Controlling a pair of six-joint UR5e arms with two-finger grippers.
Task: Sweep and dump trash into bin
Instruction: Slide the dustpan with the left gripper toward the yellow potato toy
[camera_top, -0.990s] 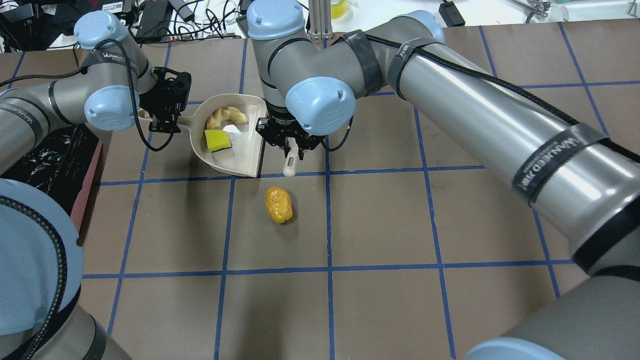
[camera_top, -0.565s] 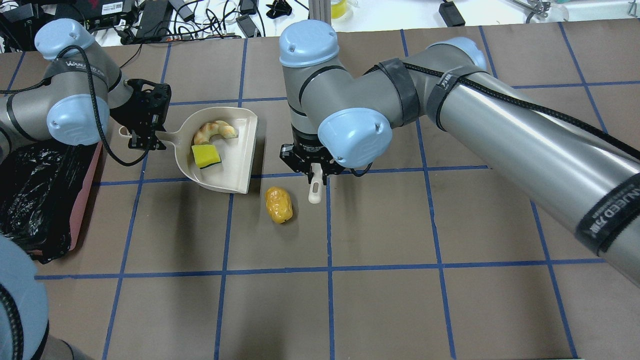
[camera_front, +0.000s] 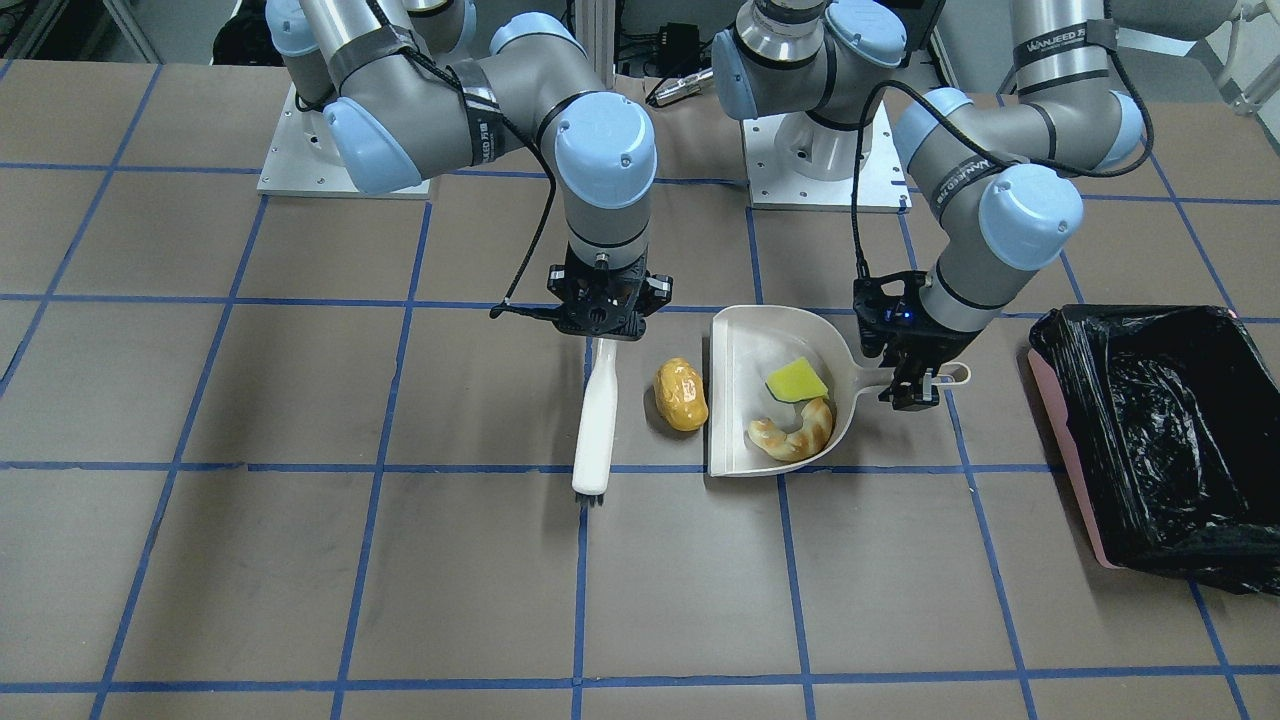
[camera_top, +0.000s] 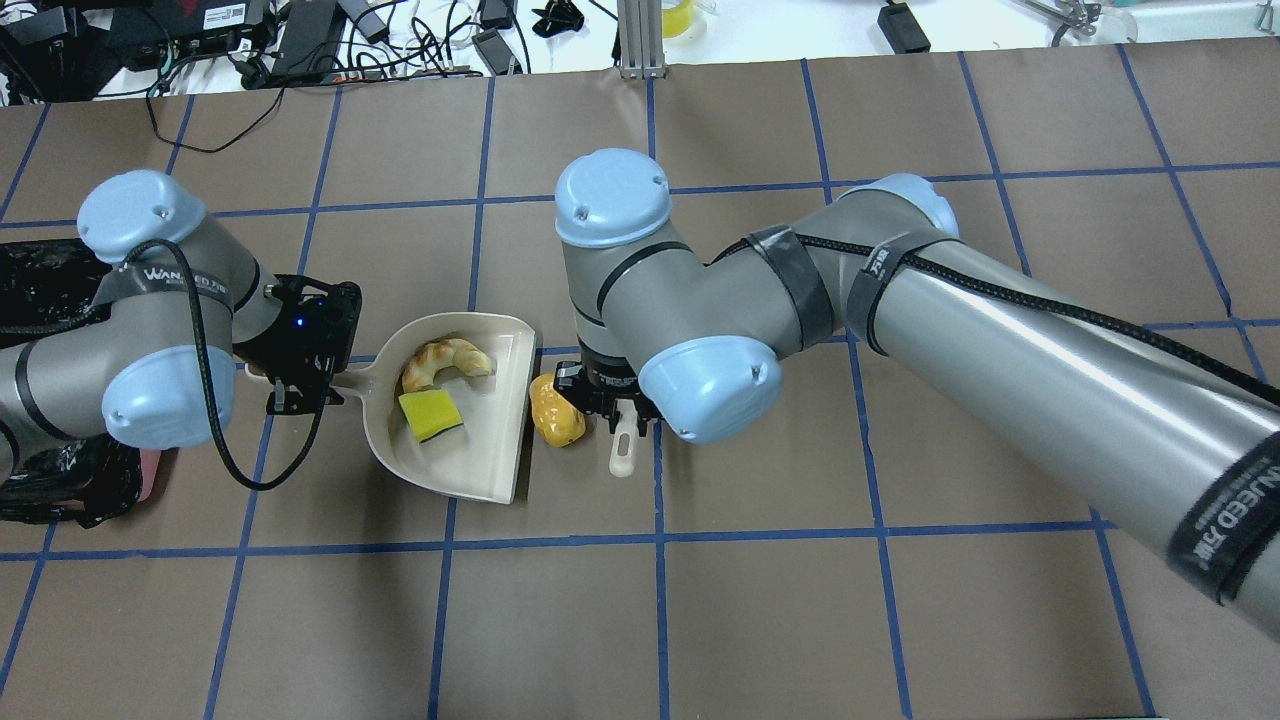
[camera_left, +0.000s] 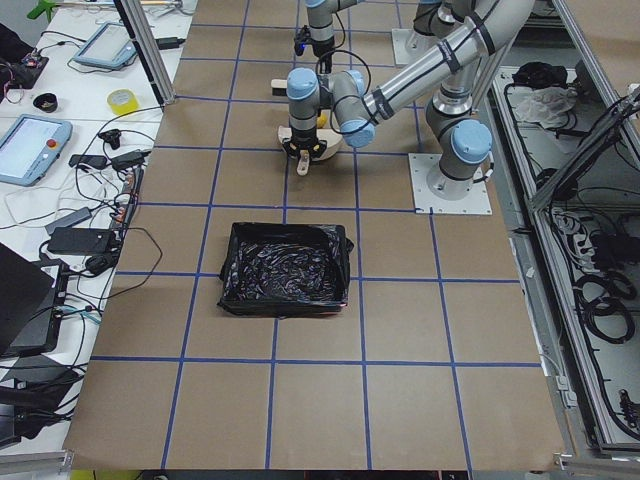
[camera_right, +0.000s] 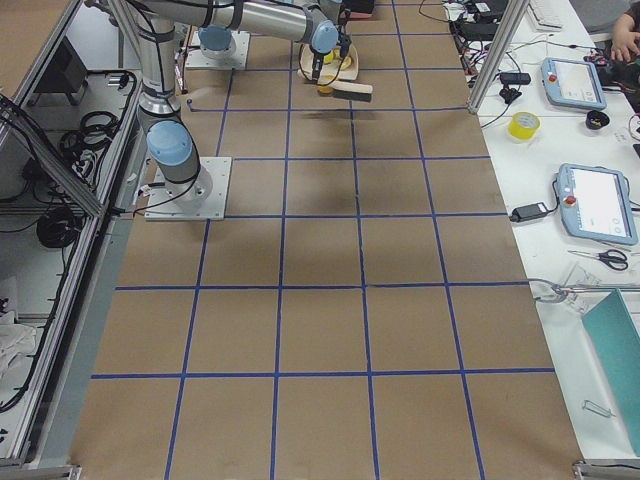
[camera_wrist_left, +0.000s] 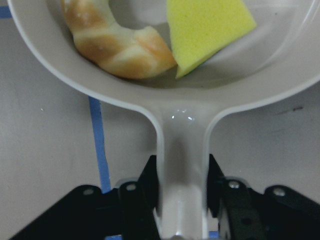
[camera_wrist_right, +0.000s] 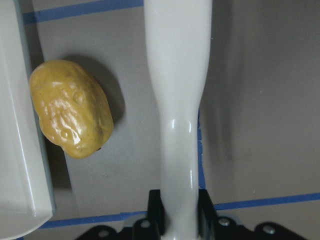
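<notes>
The left claw (camera_front: 905, 375) was closed narrowly on the middle of the handle of the one cream-white dustpan (camera_front: 745, 350), its black fingers (camera_wrist_left: 135, 200) pressing the handle from both sides in the left wrist view. The right claw (camera_front: 600, 322) was likewise clamped narrowly, on the handle of the one white brush (camera_front: 597, 420), which pointed away from the claw with its dark-bristled tip at the far end. There were three pieces of trash. Two lay inside the dustpan: the curved tan-white croissant-like piece (camera_front: 795, 432) against the rounded back wall, and the yellow-green wedge (camera_front: 797, 380) just beside it, near the root of the handle. The third, the glossy golden-brown lump (camera_front: 681, 394), lay on the brown, blue-gridded desk (camera_front: 300, 560) just outside the dustpan's straight open edge, too near for me to tell whether it touched the lip. The lump sat between that edge and the brush; the brush ran roughly parallel with the dustpan's open edge and stood apart from the lump by a narrow strip of desk in the right wrist view. The one bin (camera_front: 1140, 320), a pink tub lined with crinkly black plastic, stood on the desk beyond the dustpan's handle end, apart from it, and no trash showed inside it.
</notes>
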